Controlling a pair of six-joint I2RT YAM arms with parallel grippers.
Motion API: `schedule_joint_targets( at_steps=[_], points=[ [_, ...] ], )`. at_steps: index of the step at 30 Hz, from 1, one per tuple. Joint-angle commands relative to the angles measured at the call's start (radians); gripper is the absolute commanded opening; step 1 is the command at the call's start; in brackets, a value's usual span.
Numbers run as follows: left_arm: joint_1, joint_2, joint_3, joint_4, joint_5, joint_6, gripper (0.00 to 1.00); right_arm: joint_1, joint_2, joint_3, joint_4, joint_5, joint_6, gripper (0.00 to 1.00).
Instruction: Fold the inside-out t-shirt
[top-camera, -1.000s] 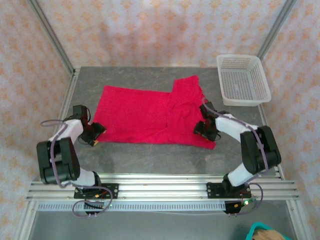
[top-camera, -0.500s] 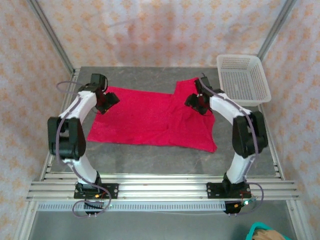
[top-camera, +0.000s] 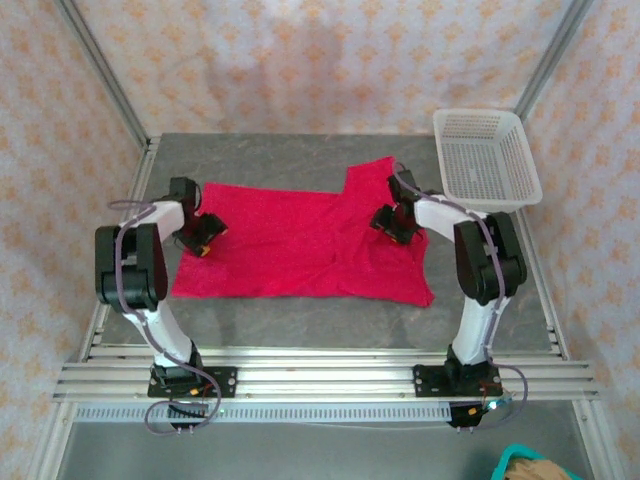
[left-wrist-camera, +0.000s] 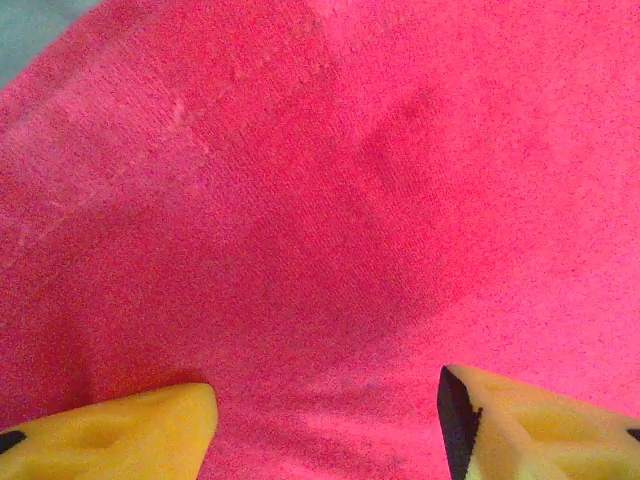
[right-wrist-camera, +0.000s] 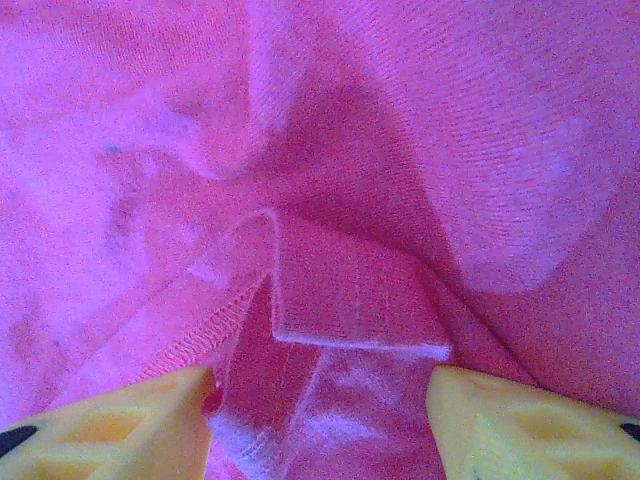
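The inside-out t-shirt (top-camera: 290, 240), bright red-pink, lies spread flat across the grey table (top-camera: 300, 330), with a sleeve sticking out toward the far right. My left gripper (top-camera: 203, 238) sits low over the shirt's left edge. Its yellow fingertips (left-wrist-camera: 120, 430) stand wide apart with smooth fabric (left-wrist-camera: 330, 220) under them, so it is open. My right gripper (top-camera: 387, 222) hovers over the shirt's right part. It is open too, and its fingertips (right-wrist-camera: 530, 420) straddle a small folded flap with a stitched hem (right-wrist-camera: 340, 300).
A white mesh basket (top-camera: 485, 160) stands at the far right corner, close to the right arm. Metal frame posts and patterned walls bound the table. Bare grey table runs along the near edge, and a sliver of it (left-wrist-camera: 30, 30) shows beyond the shirt's left edge.
Both arms swung from the shirt's near corners to its far side, then drew back a little toward the middle. The shirt's left edge now lies straighter.
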Motion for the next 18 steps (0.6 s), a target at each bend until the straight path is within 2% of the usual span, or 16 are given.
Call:
schedule_joint_targets(
  at_steps=[1,5,9,11,15,18],
  points=[
    [0.009,-0.04,-0.128,-0.037,-0.019,-0.008,0.64,0.025,-0.031,-0.11,-0.09,0.003,-0.014,0.61],
    [0.008,-0.089,-0.073,-0.088,-0.048,0.009,0.65,0.024,-0.053,-0.032,-0.136,0.019,-0.044,0.62],
    [0.007,-0.057,0.147,-0.166,-0.065,0.031,0.67,0.021,-0.01,0.195,-0.205,0.064,-0.067,0.62],
    [0.006,-0.007,0.275,-0.196,-0.096,0.046,0.67,0.016,0.027,0.306,-0.228,0.124,-0.074,0.62],
    [0.005,0.173,0.535,-0.288,-0.182,0.065,0.62,-0.019,0.144,0.501,-0.246,0.264,-0.053,0.61],
    [0.005,0.269,0.658,-0.345,-0.219,0.085,0.61,-0.043,0.24,0.627,-0.257,0.301,-0.021,0.6]
  ],
)
